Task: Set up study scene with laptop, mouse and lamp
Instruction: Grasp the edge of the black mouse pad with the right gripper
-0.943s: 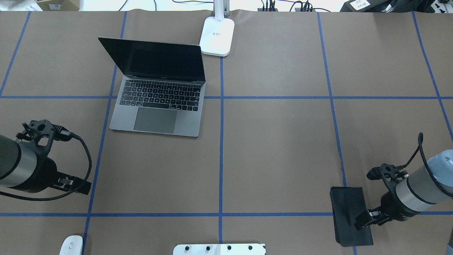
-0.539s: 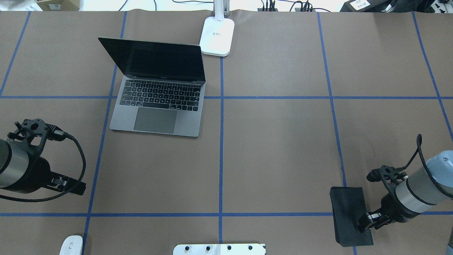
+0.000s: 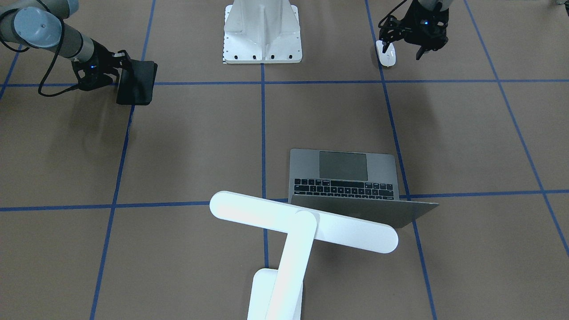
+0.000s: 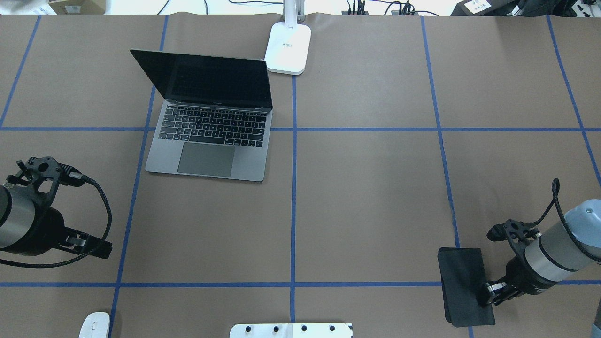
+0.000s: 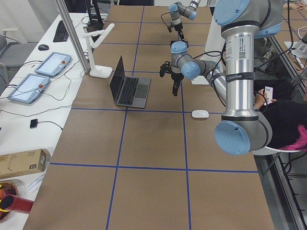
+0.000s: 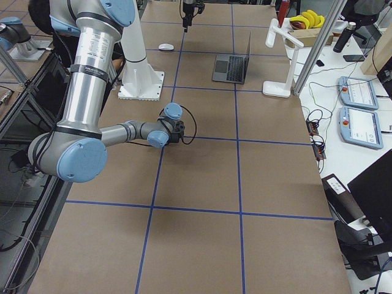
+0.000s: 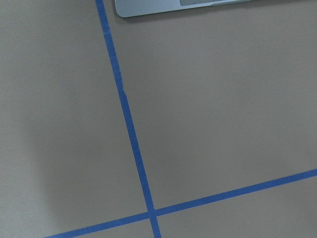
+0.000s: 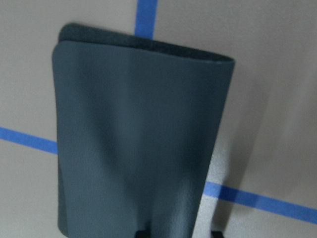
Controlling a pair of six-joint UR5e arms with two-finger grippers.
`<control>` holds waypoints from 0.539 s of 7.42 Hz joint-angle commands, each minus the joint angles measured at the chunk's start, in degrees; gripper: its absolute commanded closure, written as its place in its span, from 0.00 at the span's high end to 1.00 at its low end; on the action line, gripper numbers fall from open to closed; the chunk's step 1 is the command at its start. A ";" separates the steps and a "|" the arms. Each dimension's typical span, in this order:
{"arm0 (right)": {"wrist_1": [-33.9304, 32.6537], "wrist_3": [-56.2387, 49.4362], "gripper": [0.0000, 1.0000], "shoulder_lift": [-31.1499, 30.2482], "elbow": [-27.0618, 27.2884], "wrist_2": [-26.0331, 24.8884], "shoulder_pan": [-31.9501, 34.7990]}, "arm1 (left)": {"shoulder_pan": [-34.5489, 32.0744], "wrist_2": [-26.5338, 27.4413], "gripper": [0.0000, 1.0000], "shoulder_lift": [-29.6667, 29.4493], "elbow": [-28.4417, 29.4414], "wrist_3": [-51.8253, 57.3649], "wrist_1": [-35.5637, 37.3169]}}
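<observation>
Mouse (image 4: 94, 325) clipped by bottom edge

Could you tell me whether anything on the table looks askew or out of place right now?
The black pad is bowed, one edge between the right gripper's closing fingers rather than lying flat. The laptop sits slightly skewed to the blue tape lines.

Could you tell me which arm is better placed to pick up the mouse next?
The left. Its gripper hangs open and empty near the mouse, while the right gripper is toward the table's other end, closing on the black pad.
</observation>
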 commanded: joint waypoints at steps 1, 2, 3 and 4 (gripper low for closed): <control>0.00 -0.47 0.15 0.06 0.06 0.09 0.46 | -0.05 0.00 0.97 0.01 -0.26 0.08 0.02; 0.00 -0.48 0.13 0.06 0.32 -0.09 1.07 | -0.06 0.00 0.97 0.62 -0.61 0.52 0.02; 0.09 -0.48 0.12 0.15 0.50 -0.61 1.42 | -0.06 0.00 0.97 0.80 -0.79 0.78 0.02; 0.09 -0.56 0.11 0.15 0.85 -0.62 1.77 | -0.06 0.00 0.97 0.97 -0.88 0.79 -0.07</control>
